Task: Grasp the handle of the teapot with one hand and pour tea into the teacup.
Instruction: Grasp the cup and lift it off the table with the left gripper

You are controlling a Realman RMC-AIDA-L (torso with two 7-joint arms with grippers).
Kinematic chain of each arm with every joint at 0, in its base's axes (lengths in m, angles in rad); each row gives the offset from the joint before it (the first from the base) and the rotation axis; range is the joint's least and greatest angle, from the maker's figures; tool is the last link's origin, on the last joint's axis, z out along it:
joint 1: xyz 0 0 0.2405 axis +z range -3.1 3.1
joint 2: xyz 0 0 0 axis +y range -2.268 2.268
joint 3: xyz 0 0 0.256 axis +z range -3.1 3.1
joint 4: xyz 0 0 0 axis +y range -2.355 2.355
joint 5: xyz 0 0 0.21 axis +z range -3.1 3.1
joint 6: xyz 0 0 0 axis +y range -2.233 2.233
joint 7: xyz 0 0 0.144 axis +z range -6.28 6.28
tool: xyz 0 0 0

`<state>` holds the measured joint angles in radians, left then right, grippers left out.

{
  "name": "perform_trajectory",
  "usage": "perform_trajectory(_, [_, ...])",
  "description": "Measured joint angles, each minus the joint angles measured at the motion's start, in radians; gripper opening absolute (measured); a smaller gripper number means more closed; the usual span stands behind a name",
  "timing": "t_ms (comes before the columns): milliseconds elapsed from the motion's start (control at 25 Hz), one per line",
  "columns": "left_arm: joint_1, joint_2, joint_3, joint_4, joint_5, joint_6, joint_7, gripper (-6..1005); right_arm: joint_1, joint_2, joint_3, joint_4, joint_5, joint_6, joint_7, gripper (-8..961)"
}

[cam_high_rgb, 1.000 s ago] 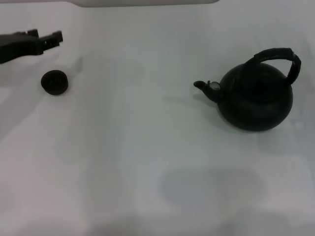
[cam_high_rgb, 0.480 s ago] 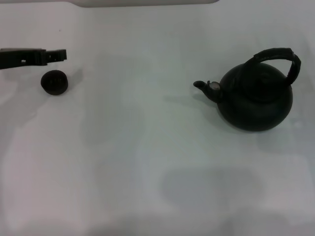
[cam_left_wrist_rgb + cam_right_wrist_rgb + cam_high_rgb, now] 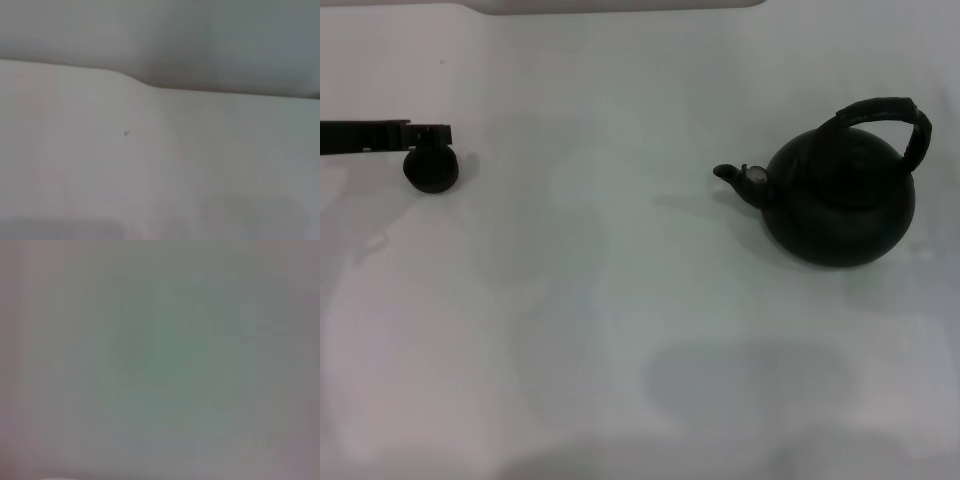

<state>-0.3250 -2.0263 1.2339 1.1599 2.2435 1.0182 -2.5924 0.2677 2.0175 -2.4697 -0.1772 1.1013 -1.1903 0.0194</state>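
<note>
Left gripper [image 3: 440, 134] is hovering right over the teacup [image 3: 430, 170], can't tell its grip; teapot [image 3: 840, 200] sitting far right, so drop squarely.

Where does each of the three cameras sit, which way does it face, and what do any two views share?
Head view: from the robot's head, looking forward and down at the white table; shows the large matte black teapot with its arched handle, the tiny dark teacup, and the left gripper just above the cup.
Left wrist view: on the left wrist, facing bare tabletop and its far edge; no fingers visible.
Right wrist view: on the right wrist, facing blank pale surface; no body parts.
Shared: head and left wrist views both show the table.
</note>
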Motion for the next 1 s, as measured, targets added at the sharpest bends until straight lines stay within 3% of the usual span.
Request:
perform_trajectory(560, [-0.07,0.03,-0.058,-0.035,0.033,0.064,-0.002,709,-0.002,0.001,0.0,-0.002,-0.001,0.001,0.005,872])
perform_trajectory(800, [-0.126,0.03,-0.059,-0.123,0.091,0.065,0.002,709,-0.004,0.001,0.0,-0.004,-0.002,0.001,0.006,872])
perform_trajectory(1000, [-0.14,0.026,-0.059,-0.13,0.125,0.061,0.003,710,-0.003,0.001,0.0,-0.004,-0.002,0.0,0.006,871])
